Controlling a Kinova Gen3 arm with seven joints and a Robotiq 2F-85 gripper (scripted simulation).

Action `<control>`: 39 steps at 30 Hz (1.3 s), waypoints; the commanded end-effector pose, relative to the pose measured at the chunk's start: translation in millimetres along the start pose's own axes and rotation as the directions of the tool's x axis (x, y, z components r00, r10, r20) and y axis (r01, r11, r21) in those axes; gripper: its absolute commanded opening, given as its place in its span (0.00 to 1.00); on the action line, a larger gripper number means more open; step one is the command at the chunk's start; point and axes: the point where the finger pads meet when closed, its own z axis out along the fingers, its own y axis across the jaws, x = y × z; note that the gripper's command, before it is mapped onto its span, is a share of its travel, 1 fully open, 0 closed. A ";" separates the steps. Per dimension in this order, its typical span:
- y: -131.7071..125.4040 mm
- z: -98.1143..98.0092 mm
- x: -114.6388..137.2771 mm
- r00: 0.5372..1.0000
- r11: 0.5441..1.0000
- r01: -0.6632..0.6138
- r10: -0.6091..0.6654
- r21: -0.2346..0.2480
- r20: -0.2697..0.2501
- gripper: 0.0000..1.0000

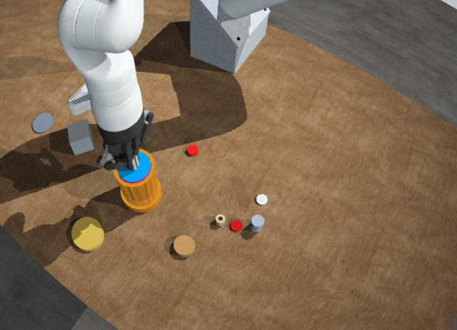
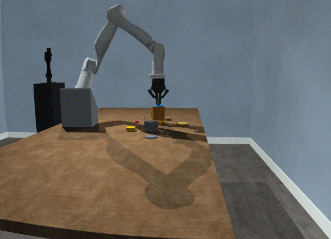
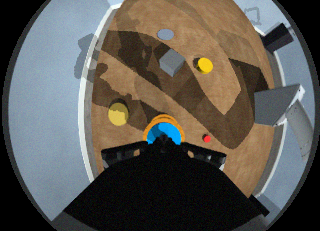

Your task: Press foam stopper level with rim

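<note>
An orange ribbed jar (image 1: 140,188) stands upright on the brown table. A blue foam stopper (image 1: 137,169) fills its mouth, and a thin blue edge shows just above the rim in the side view (image 2: 158,105). My gripper (image 1: 127,165) is shut and empty, pointing straight down with its fingertips on the stopper's top, near its centre. In the side view the fingertips (image 2: 158,104) meet the jar's top (image 2: 158,113). In the wrist view the stopper (image 3: 164,133) and the orange rim show just past my dark fingers.
A grey cube (image 1: 81,136) and a grey disc (image 1: 42,122) lie left of the jar. A yellow disc (image 1: 87,233), a tan disc (image 1: 183,245), two red discs (image 1: 192,149) (image 1: 235,225) and small cylinders (image 1: 257,223) lie around. The arm's grey base (image 1: 225,35) stands behind.
</note>
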 end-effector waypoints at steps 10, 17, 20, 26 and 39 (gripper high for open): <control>-0.3 3.2 0.0 1.000 1.000 0.000 0.000 0.001 0.000 0.00; -0.3 6.8 0.0 1.000 1.000 0.000 0.000 0.001 0.000 0.00; -0.3 8.5 0.0 1.000 1.000 0.000 0.000 0.001 0.000 0.00; -0.3 10.9 0.0 1.000 1.000 0.000 0.000 0.001 0.000 0.00; -0.3 18.3 0.0 1.000 1.000 0.000 0.000 0.001 0.000 0.00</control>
